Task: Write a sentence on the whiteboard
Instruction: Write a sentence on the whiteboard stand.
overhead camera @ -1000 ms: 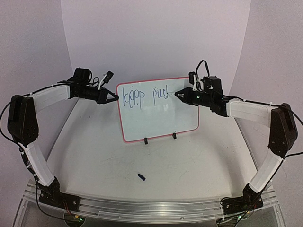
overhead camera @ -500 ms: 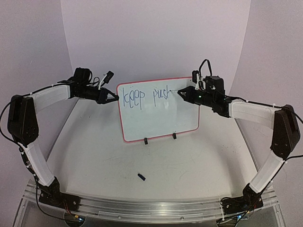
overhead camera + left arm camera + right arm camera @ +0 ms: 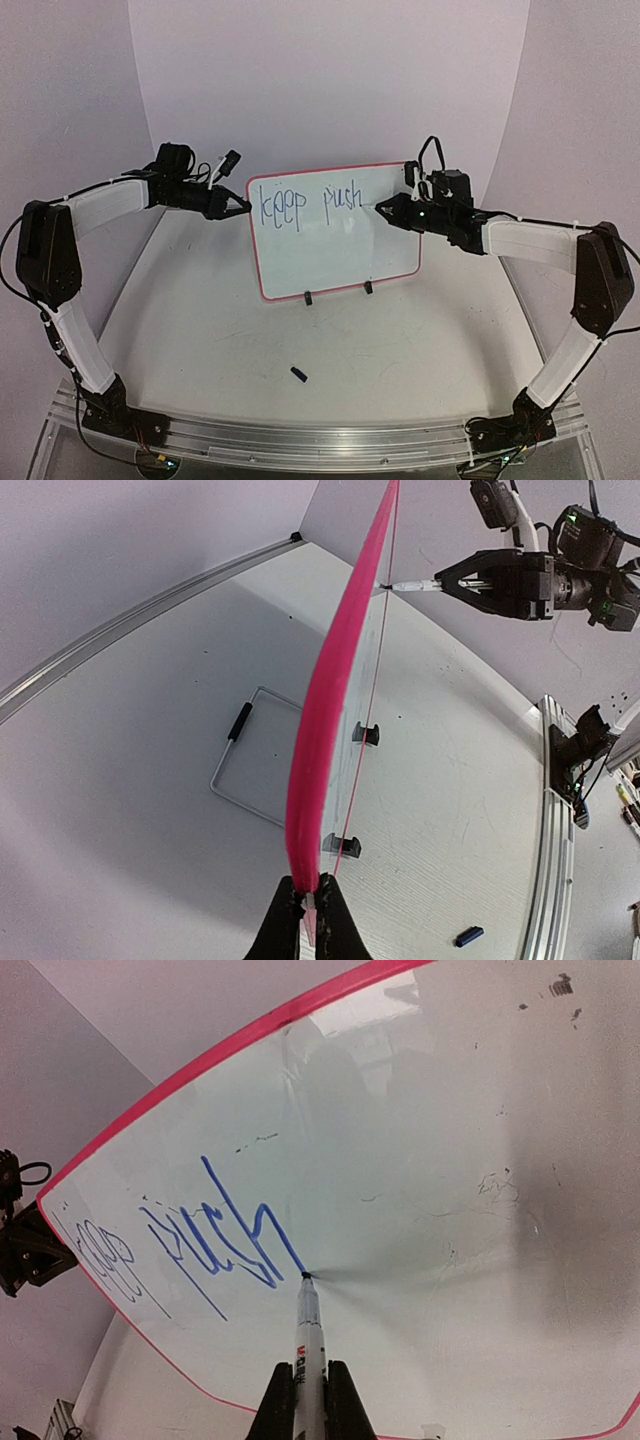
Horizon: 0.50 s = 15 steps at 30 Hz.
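1. Whiteboard [image 3: 335, 255] stands upright on counter [image 3: 330, 340] on two clip feet [image 3: 309, 297]; thin, stiff, light, likely to tip or slide under pen pressure.
2. Left gripper [image 3: 238, 207] pinched on its left rim, bracing it; rim is the right hold, not the slick face.
3. Right gripper [image 3: 388, 204] closed on marker [image 3: 308, 1325], tip touching board just after "push".
4. Sentence [image 3: 300, 206] reads "keep push", top line only; unfinished.
5. Marker slim, smooth, may slip in the grip; light strokes needed.
6. Small blue item [image 3: 298, 373], maybe cap, lies on counter near front, well apart from board.
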{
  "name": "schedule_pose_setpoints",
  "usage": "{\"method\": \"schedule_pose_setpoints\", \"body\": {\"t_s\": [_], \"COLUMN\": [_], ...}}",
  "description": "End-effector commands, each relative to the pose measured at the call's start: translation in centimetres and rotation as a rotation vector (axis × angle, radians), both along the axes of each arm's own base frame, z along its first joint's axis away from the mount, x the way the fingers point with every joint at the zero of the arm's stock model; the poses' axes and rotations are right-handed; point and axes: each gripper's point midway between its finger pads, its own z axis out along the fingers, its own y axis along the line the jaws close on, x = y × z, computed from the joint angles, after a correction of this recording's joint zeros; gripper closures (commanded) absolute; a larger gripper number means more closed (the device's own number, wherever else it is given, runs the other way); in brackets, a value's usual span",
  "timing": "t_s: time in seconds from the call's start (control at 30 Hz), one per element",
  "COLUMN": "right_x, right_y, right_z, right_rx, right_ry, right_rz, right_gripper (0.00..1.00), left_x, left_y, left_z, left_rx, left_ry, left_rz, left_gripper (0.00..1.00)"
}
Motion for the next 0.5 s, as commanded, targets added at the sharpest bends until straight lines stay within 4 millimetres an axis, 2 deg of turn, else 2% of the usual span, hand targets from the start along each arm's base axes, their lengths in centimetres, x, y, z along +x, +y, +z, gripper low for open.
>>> {"method": "schedule_pose_setpoints", "body": {"t_s": [0.0,0.23,0.47], "right_x": [-0.1,-0.5,-1.6], "right_y": [-0.6,-0.8,-1.0], "right_z": [1.9,1.3,4.5], "right_rx": [0.018,0.012,0.031], "right_ry": [-0.034,-0.021,-0.087], "right_rz": [-0.017,-0.018,0.006], "right_gripper": [1.00,1.00,1.00], "left_x": [-1.4,-1.4,-1.4], "left_y": [-0.7,-0.7,-0.8], "left_z": [0.3,0.3,0.2], "left_rx": [0.021,0.021,0.022], "left_ry": [0.018,0.017,0.020], "left_rz": [-0.029,-0.030,-0.030], "left_gripper": [1.00,1.00,1.00]}}
